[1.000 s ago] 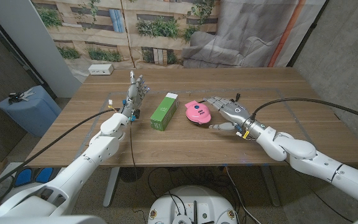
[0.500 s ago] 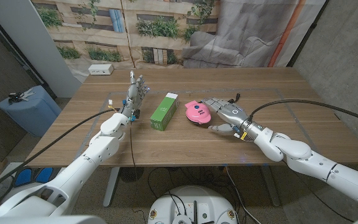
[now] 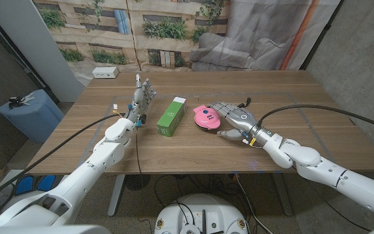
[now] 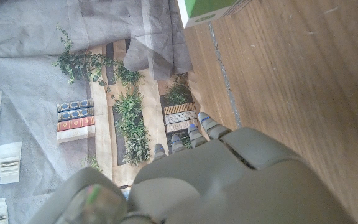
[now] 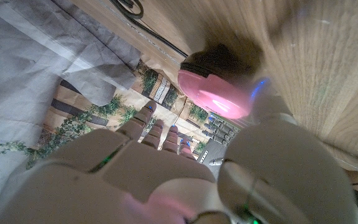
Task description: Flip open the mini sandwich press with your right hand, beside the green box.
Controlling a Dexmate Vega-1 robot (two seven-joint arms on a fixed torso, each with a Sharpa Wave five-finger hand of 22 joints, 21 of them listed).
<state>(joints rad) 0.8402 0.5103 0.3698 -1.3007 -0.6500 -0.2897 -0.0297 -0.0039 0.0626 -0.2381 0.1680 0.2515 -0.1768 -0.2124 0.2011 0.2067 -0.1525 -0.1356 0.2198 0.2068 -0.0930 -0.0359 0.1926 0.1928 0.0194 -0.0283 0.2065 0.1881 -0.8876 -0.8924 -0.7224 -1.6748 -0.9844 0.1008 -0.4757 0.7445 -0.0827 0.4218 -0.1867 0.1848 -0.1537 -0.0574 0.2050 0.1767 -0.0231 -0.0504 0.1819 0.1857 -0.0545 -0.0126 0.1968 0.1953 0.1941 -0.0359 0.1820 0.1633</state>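
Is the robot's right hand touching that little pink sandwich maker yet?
Cannot tell. In the head view the right hand sits right beside the pink sandwich press, with no plain gap or contact; the right wrist view is blurred.

bare surface (image 3: 193, 153) lies open in front of the pink sandwich press (image 3: 205, 116); the green box (image 3: 171, 116) stands close on its left, the right robot hand (image 3: 234, 119) just beside its right.

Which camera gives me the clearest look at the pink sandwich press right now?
The head view: the whole sandwich press shows, lid shut, between the green box and the right hand. The right wrist view shows its pink lid close up but blurred, partly behind fingers.
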